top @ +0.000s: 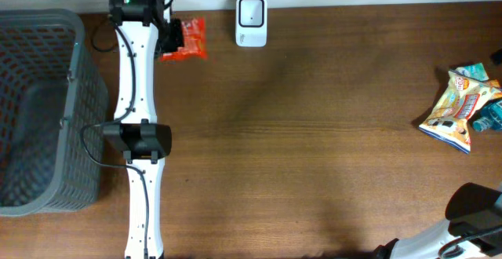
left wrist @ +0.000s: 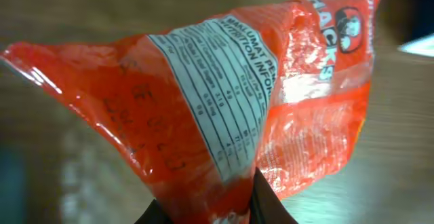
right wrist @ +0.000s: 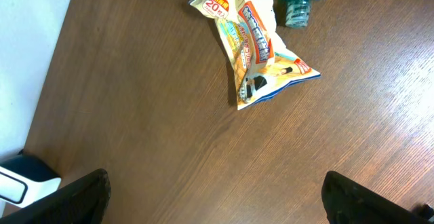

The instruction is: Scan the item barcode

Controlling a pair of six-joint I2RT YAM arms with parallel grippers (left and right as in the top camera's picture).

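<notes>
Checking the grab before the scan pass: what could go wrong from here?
1. The left fingers pinch only one edge of the orange packet, so it may slip or flop when moved.
2. The foil is creased and glossy, and only the nutrition table and part of the brand logo show at the wrist camera; the barcode may be wrinkled or facing the wrong way.
3. The scanner stands close beside the packet; a swing could knock it.

You have a grey mesh basket (top: 39, 110) at the left edge of the wooden table (top: 314, 133). At the far right, a cream-and-yellow snack packet (top: 459, 106) lies flat, with a teal package (top: 490, 118) just beside it.
</notes>
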